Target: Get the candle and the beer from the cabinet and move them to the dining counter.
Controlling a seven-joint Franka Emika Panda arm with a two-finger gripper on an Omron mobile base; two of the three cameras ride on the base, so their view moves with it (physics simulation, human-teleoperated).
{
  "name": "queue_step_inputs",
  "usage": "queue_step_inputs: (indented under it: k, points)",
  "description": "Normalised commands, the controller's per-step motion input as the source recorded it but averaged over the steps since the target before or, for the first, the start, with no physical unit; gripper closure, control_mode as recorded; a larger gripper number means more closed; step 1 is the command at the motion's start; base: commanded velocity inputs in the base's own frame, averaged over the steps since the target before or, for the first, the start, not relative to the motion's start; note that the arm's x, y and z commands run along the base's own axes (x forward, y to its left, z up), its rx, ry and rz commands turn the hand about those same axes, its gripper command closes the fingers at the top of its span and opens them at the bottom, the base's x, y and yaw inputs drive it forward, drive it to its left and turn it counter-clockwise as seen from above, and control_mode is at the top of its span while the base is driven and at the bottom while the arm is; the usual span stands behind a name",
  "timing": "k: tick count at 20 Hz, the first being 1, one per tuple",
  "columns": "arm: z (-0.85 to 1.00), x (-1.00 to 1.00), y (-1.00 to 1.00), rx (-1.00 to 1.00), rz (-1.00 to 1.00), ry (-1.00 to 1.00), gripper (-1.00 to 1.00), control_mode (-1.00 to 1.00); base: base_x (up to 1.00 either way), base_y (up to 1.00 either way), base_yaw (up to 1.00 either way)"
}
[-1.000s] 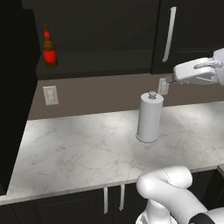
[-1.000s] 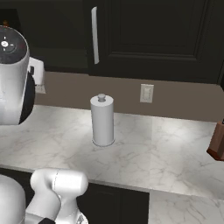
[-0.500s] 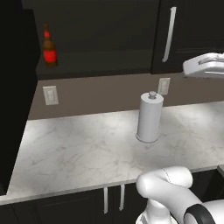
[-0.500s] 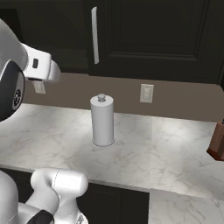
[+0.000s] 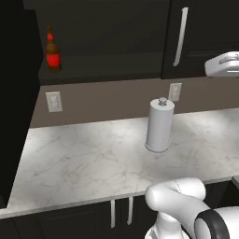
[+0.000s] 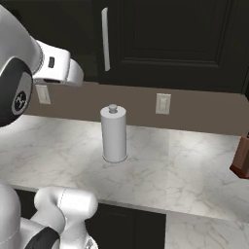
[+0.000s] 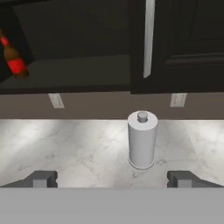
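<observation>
The beer (image 5: 52, 49) stands upright on the open shelf of the cabinet (image 5: 200, 32), near its left end. A white paper-towel holder (image 5: 159, 125) stands toward the back of the marble countertop (image 5: 74, 163). The gripper (image 7: 112, 178), fingers spread wide and empty, has risen since a second ago, pulling back from the cabinet.

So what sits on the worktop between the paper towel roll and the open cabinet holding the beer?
Nothing: in the left base view bare marble worktop runs from the paper towel roll leftward below the beer.
</observation>
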Motion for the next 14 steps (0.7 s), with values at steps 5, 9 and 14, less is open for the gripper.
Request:
queue_step_inputs:
  k: [5,9,14]
  points:
    - [0.0,0.32,-0.23,0.0,0.0,-0.03,-1.0,-1.0,0.0,0.0,0.0]
    - [0.02,0.39,-0.13,0.0,0.0,-0.02,-1.0,-1.0,0.0,0.0,0.0]
    - [0.02,0.45,-0.08,0.0,0.0,-0.02,-1.0,-1.0,0.0,0.0,0.0]
